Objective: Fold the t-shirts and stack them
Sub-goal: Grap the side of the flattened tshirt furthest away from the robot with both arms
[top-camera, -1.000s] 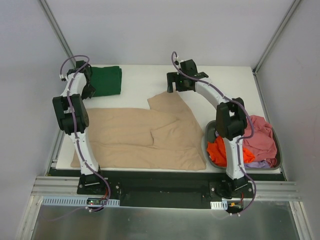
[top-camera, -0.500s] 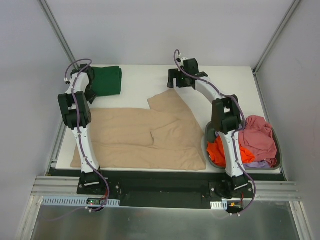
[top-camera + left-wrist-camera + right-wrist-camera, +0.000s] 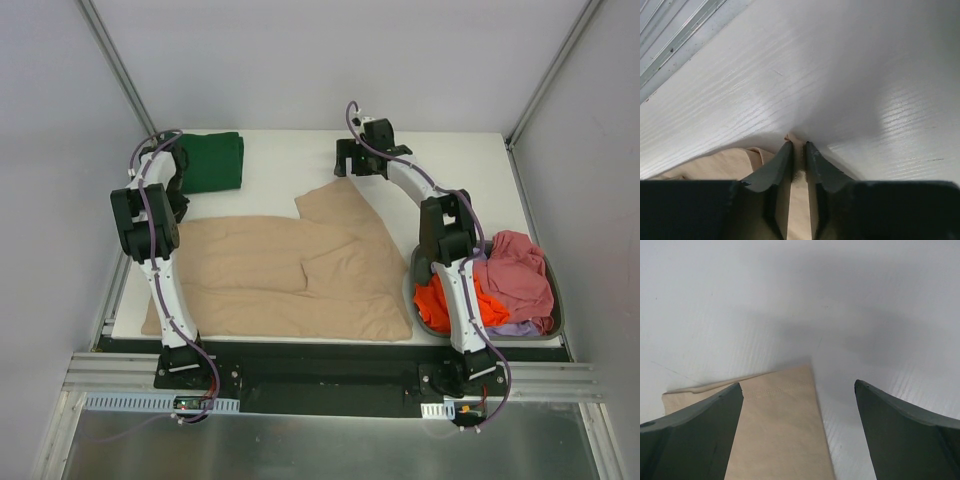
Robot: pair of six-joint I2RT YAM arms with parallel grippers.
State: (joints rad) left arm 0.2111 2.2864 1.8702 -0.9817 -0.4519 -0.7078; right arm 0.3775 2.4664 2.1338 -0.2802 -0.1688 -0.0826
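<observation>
While left gripper (image 3: 799,146) is clamped on beige t-shirt (image 3: 280,275) edge, right gripper (image 3: 797,386) hangs w/ fingers wide apart over sleeve corner; green t-shirt (image 3: 215,165) folded, far-left.

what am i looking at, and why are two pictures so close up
This is a robot with a white left arm and right arm, set to fold t-shirts. The wide picture is from a fixed camera above and behind them. Each close-up is from a camera on one wrist. On the white table lie a large beige cloth t-shirt and a folded dark green t-shirt, far left. A grey oval tub on the right holds an orange-red shirt, a pink shirt and a lilac shirt. The left arm's dark fingers are shut on an edge of the beige shirt. The right arm's fingers hang open over its sleeve corner.
</observation>
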